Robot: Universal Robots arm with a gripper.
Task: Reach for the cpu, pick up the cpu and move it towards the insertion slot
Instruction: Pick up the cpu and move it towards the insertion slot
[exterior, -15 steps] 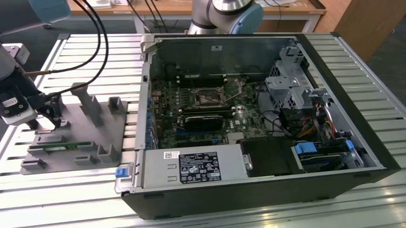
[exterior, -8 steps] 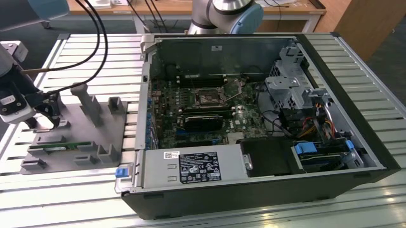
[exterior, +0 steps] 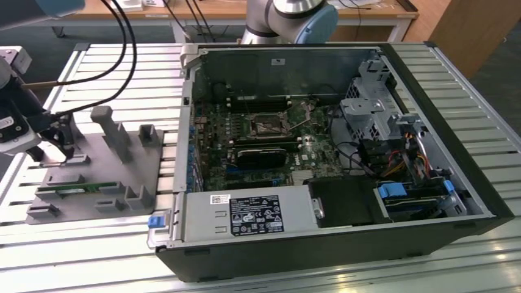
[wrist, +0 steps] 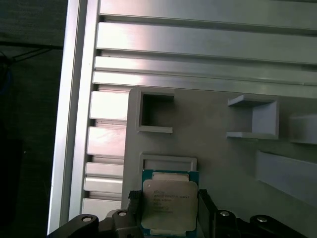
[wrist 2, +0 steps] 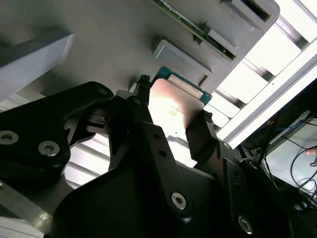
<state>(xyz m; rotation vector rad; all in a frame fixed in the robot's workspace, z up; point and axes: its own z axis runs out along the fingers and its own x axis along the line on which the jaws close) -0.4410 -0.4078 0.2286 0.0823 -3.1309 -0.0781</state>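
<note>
The cpu is a flat square chip with a silver top and a teal rim, and it sits low over the grey fixture plate. My gripper has one black finger against each of two opposite edges of the chip and is shut on it. The second wrist view shows the same grip, with the cpu between the fingertips of the gripper. In the exterior view the gripper is at the left end of the fixture. The insertion slot lies on the motherboard inside the open computer case, far to the exterior view's right.
The grey fixture carries upright posts and a green memory stick. The silver-grey case wall stands between fixture and motherboard. Cables hang above the slatted aluminium table. A black block sits just below the socket.
</note>
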